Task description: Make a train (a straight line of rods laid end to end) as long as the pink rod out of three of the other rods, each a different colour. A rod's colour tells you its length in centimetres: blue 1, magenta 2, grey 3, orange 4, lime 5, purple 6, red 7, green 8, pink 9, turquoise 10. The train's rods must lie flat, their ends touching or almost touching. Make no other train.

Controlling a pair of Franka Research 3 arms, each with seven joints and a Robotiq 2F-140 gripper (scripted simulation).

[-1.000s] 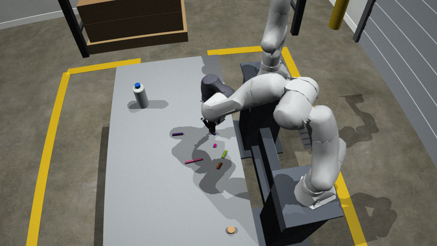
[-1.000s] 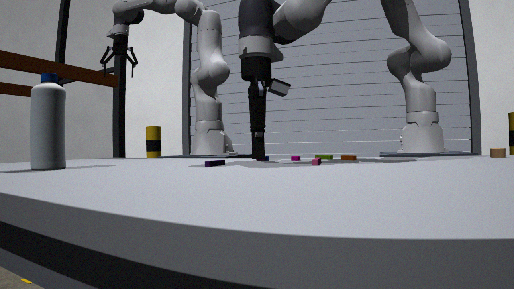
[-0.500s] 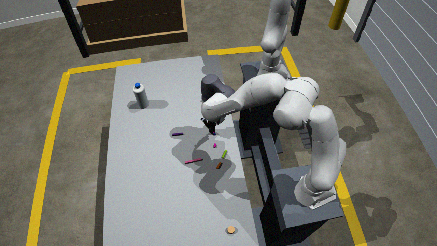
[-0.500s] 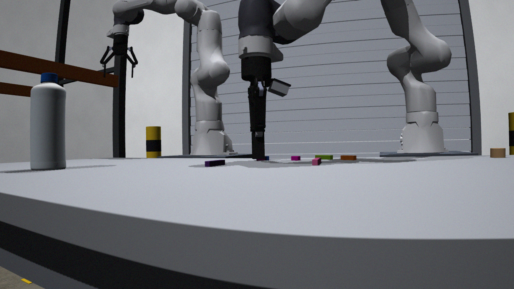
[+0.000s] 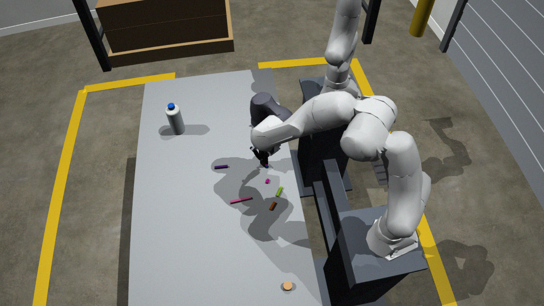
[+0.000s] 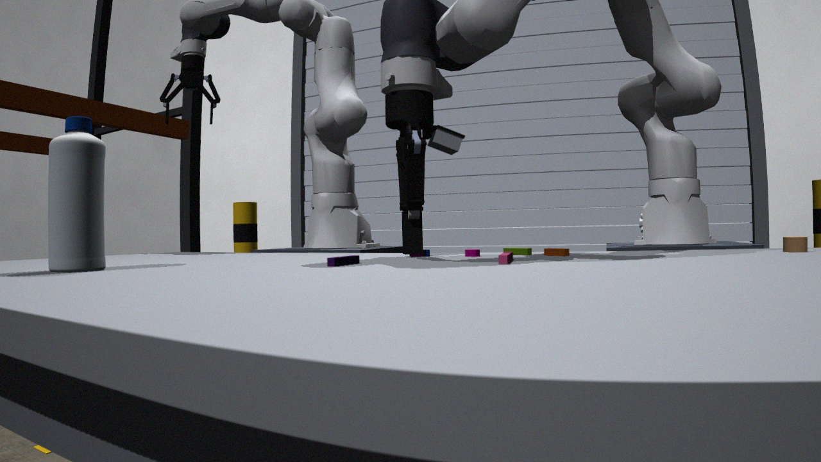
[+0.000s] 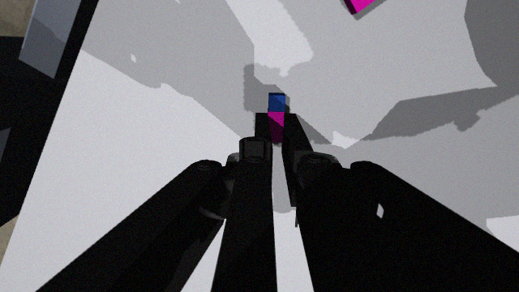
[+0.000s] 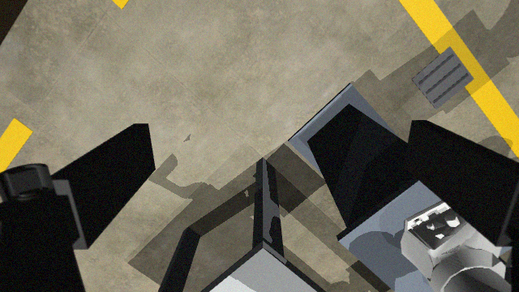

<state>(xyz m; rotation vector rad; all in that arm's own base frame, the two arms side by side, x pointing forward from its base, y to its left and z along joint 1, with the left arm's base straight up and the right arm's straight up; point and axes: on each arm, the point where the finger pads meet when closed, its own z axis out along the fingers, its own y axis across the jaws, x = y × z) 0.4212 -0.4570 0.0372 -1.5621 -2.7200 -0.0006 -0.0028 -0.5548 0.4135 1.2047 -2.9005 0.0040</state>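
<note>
Plainly, the magenta rod (image 5: 265,165) (image 6: 419,254) (image 7: 276,126) is our starting point: it lies at the counter (image 5: 171,236) (image 6: 401,310) (image 7: 77,130) (image 8: 263,272), between the fingertips of the left claw (image 5: 264,165) (image 6: 412,252) (image 7: 274,133), which is closed narrow on its sides. Its long axis runs along the gap between the fingers, and the blue rod (image 5: 267,166) (image 6: 426,253) (image 7: 276,102) sits at the end pointing out of that gap, touching or almost touching, in line with it. We judge that one and two with six make the pink rod's nine, so the purple rod (image 5: 221,166) (image 6: 343,260) is the piece still wanting.

From the left claw, we find the purple rod across the counter, on the side away from the arm bases and well apart. Its long axis lies at a marked angle to the short line, so we expect it to need a turn as well as a carry. The left claw is the nearer; the right claw (image 6: 189,121) (image 8: 279,145) hangs wide, with nothing between its fingers, high and well apart from the rods. The pink rod (image 5: 240,200) (image 6: 505,258) lies farther along the counter as our measure. Before fetching purple, we would open the left claw evenly and lift straight up, since a sideways brush could skew the little joint
</note>
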